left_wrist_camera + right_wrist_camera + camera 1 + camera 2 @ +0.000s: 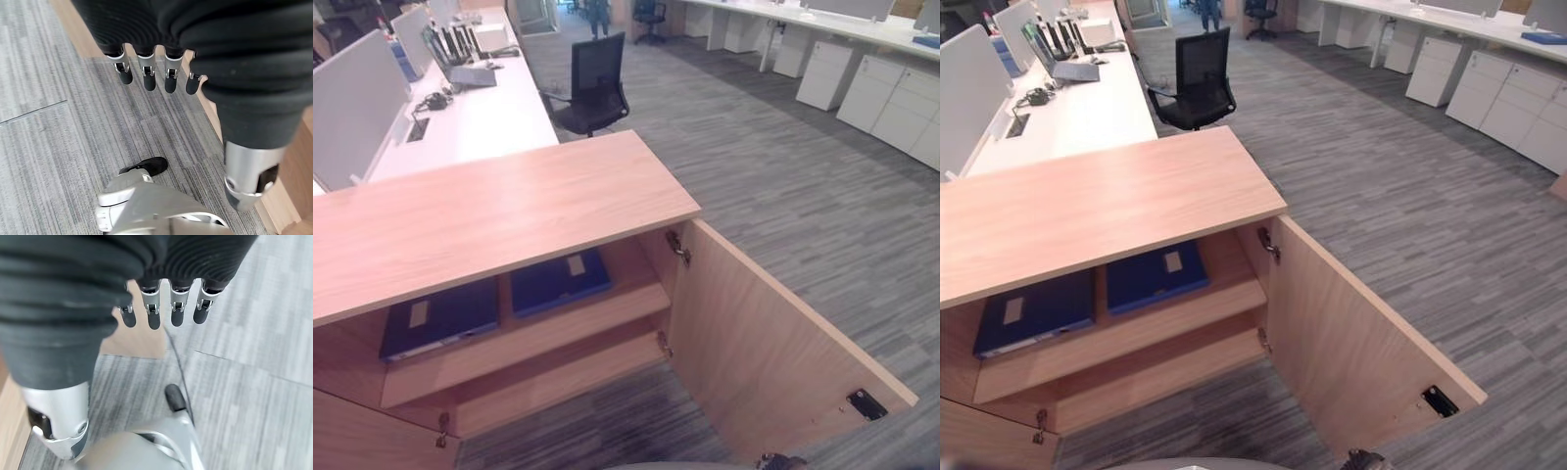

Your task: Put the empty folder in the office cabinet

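Note:
The wooden office cabinet (489, 211) stands open in front of me, its right door (764, 343) swung out toward me. Two dark blue folders lie flat side by side on its upper shelf, one at the left (440, 318) and one at the right (558, 281), each with a pale label. The lower shelf (558, 377) is bare. My left hand (148, 78) hangs over grey carpet beside the cabinet's wooden base, fingers straight and holding nothing. My right hand (161, 313) hangs the same way near a wooden panel, open with nothing in it.
A long white desk (480, 117) with monitors and grey dividers runs behind the cabinet. A black office chair (592, 83) stands beside it. White drawer units (891, 98) line the far right. Grey carpet (783, 186) spreads out to the right of the open door.

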`<state>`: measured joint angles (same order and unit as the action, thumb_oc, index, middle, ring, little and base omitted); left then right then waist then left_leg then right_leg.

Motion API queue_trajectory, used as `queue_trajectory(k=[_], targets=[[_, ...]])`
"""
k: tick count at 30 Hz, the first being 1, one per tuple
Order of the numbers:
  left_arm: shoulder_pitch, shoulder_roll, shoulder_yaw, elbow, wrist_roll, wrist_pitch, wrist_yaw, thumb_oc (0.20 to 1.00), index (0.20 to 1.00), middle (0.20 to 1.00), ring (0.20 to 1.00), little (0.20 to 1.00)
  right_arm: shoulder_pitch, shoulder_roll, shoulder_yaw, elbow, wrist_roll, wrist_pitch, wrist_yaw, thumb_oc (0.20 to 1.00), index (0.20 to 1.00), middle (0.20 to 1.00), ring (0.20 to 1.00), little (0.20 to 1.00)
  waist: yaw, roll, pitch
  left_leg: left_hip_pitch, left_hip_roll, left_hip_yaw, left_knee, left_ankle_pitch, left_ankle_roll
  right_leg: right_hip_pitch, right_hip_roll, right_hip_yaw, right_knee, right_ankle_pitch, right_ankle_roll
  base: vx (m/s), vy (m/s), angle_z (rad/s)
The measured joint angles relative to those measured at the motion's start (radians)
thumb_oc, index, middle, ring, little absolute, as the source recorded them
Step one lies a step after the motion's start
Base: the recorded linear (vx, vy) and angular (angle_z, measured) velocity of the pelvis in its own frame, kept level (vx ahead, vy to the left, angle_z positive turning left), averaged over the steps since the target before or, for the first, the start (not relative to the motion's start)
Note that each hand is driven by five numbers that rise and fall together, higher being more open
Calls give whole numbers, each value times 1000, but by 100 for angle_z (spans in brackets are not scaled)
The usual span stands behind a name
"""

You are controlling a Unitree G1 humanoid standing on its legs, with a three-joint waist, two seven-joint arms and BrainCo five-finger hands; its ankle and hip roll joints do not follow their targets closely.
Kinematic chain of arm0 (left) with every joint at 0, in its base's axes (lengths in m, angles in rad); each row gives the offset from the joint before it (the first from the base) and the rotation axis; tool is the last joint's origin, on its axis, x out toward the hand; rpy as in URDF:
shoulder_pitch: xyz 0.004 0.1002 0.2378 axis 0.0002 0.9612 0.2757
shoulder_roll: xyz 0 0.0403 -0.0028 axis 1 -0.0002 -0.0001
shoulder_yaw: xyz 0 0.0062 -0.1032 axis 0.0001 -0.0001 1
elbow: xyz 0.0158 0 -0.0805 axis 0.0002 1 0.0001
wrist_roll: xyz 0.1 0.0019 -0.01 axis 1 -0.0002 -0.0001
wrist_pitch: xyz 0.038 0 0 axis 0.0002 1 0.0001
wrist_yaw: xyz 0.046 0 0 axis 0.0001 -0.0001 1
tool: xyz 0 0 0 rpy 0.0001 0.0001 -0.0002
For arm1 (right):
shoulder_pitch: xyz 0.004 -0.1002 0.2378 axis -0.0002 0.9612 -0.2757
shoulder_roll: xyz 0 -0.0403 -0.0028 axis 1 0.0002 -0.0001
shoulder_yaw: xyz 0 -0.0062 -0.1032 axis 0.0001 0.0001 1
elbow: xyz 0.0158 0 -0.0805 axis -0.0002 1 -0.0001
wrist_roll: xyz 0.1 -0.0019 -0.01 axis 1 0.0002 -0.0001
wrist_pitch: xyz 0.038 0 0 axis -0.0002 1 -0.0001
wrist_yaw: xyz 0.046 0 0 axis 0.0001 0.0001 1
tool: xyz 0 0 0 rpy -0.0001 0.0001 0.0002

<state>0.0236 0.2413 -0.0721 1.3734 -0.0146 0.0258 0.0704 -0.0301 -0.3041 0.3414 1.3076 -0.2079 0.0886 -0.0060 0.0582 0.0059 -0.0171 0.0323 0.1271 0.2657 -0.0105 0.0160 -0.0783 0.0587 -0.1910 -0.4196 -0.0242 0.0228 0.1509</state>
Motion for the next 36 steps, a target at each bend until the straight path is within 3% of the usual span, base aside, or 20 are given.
queue_trajectory(k=[9, 15, 16, 17, 18, 21, 23, 25, 26, 28, 29, 31, 33, 36], targets=[[-13, -4, -8, 0, 0, 2, -1, 1000, 1000, 1000, 1000, 1000, 4, -15, -26, 1, 32, -2, -14, 1000, 1000, 1000, 1000, 1000, -21, 10, 21, -8, 9, 58, 2, -3, 6, -59, 7, 76, 14, 18, -6, -35, -138, -22], [-21, -5, -11, -1, -10, 2, -15, 1000, 1000, 1000, 1000, 1000, 31, -34, -30, 36, 32, -10, -13, 1000, 1000, 1000, 1000, 1000, -50, 24, 43, -6, 44, 93, 35, -13, 23, -70, 40, 109, 11, 21, -23, -61, -225, -23], [-21, -7, -12, -2, -19, 2, -15, 1000, 1000, 1000, 1000, 1000, 33, -42, -38, 44, 32, -14, -12, 1000, 1000, 1000, 1000, 1000, -59, 36, 55, -7, 74, 115, 53, -8, 19, -93, 52, 104, 72, 3, -44, 5, -158, -49], [-10, 2, -4, -3, -20, -3, -17, 1000, 1000, 1000, 1000, 1000, 20, -40, -37, 45, 33, -13, -12, 1000, 1000, 1000, 1000, 1000, -46, 33, 57, 3, 90, 142, 54, -13, 9, -160, 59, 104, 207, -61, -83, 8, -150, -65], [-9, 14, -3, 0, -22, 1, -17, 1000, 1000, 1000, 1000, 1000, 16, -41, -37, 40, 33, -14, -14, 1000, 1000, 1000, 1000, 1000, -53, 17, 64, 18, 90, 149, 62, -17, -3, -184, 60, 111, 264, -111, -106, -42, -155, -60], [-10, 14, -3, 19, -49, 7, -20, 1000, 1000, 1000, 1000, 1000, 22, -73, -77, 42, 78, -13, -17, 1000, 1000, 1000, 1000, 1000, -61, 17, 69, 14, 132, 128, 111, -18, 0, -197, 93, 133, 301, -148, -131, -50, -121, -28], [-26, 14, -3, 32, -58, 8, -20, 1000, 1000, 1000, 1000, 1000, -1, -92, -140, 62, 125, -13, -29, 1000, 1000, 1000, 1000, 1000, -59, 19, 90, 3, 146, 73, 151, 24, -7, -194, 114, 159, 301, -152, -138, -83, -83, -33], [-32, 14, -3, 40, -59, 10, -19, 1000, 1000, 1000, 1000, 1000, -10, -105, -152, 76, 150, -10, -50, 1000, 1000, 1000, 1000, 1000, -61, -7, 105, -35, 142, -33, 194, 130, -36, -157, 122, 159, 231, -135, -154, -120, -64, -10], [-33, 20, 3, 37, -62, 8, -19, 1000, 1000, 1000, 1000, 1000, -9, -108, -151, 76, 150, -11, -49, 1000, 1000, 1000, 1000, 1000, -62, -21, 104, -56, 140, -75, 208, 174, -80, -160, 122, 176, 213, -118, -171, -47, -42, -4], [-40, 23, 4, 38, -81, 9, -20, 1000, 1000, 1000, 1000, 1000, -26, -142, -157, 78, 151, -10, -59, 1000, 1000, 1000, 1000, 1000, -52, -40, 113, -89, 91, -153, 298, 140, -78, -140, 121, 192, 165, -92, -202, -21, -33, -23], [-50, 24, 5, 52, -86, 13, -20, 1000, 1000, 1000, 1000, 1000, -31, -159, -157, 78, 150, -11, -68, 1000, 1000, 1000, 1000, 1000, -54, -45, 114, -114, 45, -201, 373, 82, -60, -119, 118, 186, 129, -81, -209, 14, 6, -16], [-53, 32, 9, 67, -87, 13, -19, 1000, 1000, 1000, 1000, 1000, -28, -169, -175, 78, 161, -11, -77, 1000, 1000, 1000, 1000, 1000, -56, -57, 109, -110, 11, -146, 376, 21, -19, -80, 122, 168, 62, -42, -211, 13, 19, 10], [-56, 38, 28, 67, -87, 13, -20, 1000, 1000, 1000, 1000, 1000, -18, -168, -198, 78, 189, -9, -86, 1000, 1000, 1000, 1000, 1000, -77, -59, 103, -82, -2, -70, 277, -3, 17, -56, 145, 131, 19, -31, -212, 36, 51, 34], [-58, 39, 28, 66, -87, 18, -20, 1000, 1000, 1000, 1000, 1000, -29, -171, -199, 78, 190, -8, -86, 1000, 1000, 1000, 1000, 1000, -81, -60, 93, -48, -5, -45, 178, -2, 17, -46, 151, 117, 11, -28, -207, 14, 31, 13]])
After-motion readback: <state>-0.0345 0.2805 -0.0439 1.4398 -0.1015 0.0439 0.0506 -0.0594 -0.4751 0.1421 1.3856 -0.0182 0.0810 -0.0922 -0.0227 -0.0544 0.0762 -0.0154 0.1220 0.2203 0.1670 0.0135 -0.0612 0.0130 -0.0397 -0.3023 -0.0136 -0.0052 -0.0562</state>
